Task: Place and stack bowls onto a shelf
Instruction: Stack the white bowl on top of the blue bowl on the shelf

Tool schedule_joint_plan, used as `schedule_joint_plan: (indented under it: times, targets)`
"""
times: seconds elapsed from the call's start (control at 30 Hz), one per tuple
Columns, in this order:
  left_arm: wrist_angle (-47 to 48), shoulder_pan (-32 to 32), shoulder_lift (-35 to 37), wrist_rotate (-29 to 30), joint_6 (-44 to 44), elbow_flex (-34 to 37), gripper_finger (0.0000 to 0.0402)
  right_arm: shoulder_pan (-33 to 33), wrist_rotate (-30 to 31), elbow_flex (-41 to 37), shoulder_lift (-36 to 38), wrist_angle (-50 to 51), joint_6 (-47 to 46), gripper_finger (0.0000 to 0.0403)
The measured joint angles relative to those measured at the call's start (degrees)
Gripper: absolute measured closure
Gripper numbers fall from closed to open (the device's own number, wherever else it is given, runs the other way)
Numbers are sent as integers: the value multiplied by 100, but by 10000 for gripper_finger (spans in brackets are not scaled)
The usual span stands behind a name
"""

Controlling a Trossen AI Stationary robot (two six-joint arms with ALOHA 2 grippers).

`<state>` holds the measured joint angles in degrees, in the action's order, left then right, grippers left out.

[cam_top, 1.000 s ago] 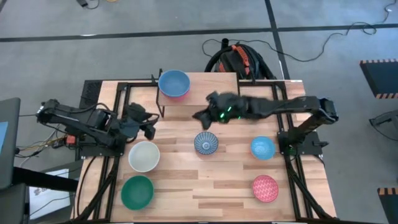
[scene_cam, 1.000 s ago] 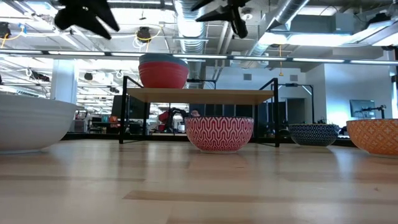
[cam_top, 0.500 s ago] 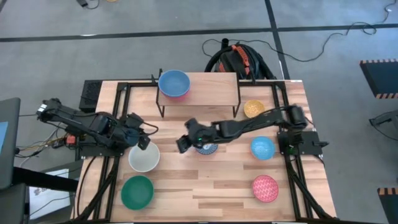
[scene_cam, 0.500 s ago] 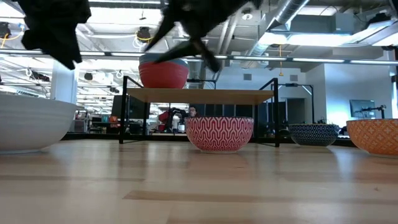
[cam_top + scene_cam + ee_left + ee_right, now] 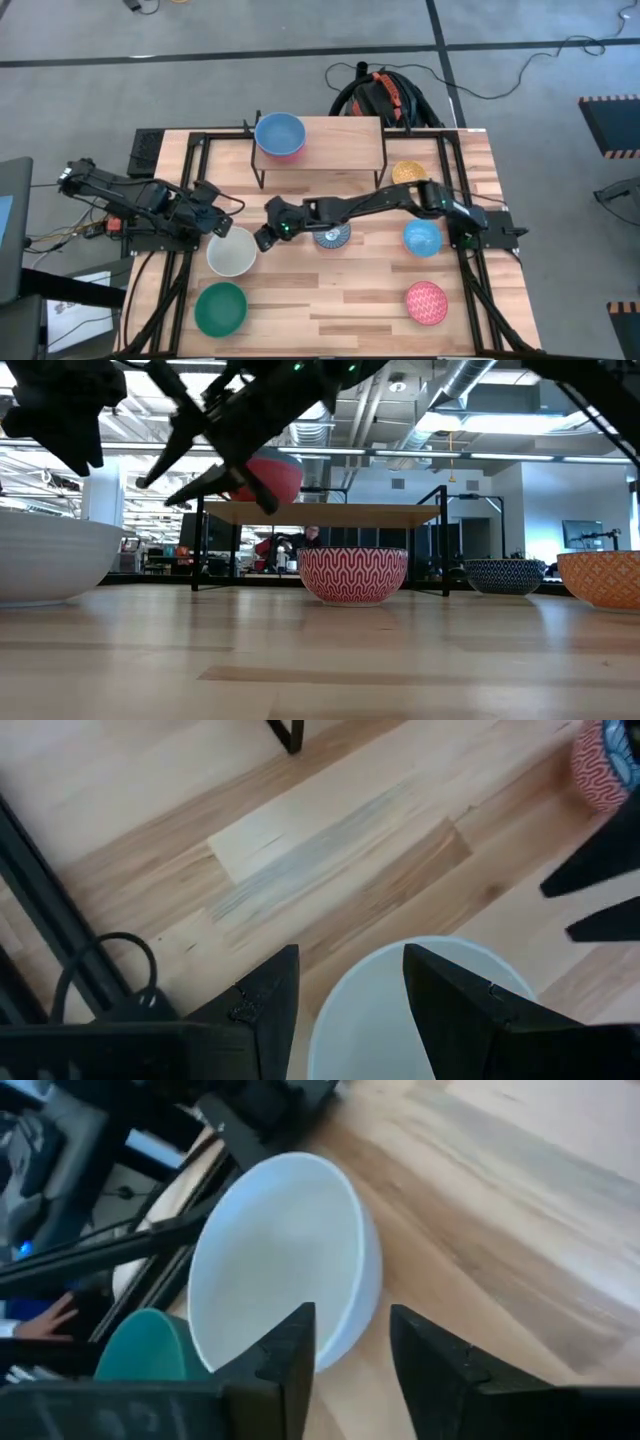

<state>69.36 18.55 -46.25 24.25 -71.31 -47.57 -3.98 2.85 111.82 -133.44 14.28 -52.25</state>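
Meanwhile both grippers hung by the white bowl (image 5: 232,251) (table's left side): right gripper (image 5: 264,238) with fingers apart beside its rim, left gripper (image 5: 222,229) parted over its edge. Shelf (image 5: 330,140) carried stacked blue bowl (image 5: 280,133).

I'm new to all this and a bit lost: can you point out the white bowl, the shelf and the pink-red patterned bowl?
white bowl (image 5: 232,251): high view, on its inner bottom.
shelf (image 5: 340,140): high view, on the bare board.
pink-red patterned bowl (image 5: 352,575): low view, on its outer wall.
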Motion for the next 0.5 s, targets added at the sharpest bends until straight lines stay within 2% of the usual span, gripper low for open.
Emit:
schedule_joint_plan:
  times: [0.23, 0.5]
  targets:
    - [88, 203, 21, 5, -76, 0, 237, 12, -57, 724, -657, 0, -28, 157]
    - [504, 492, 19, 48, -362, 0, 237, -18, 131, 1165, -1106, 326, -83, 151]
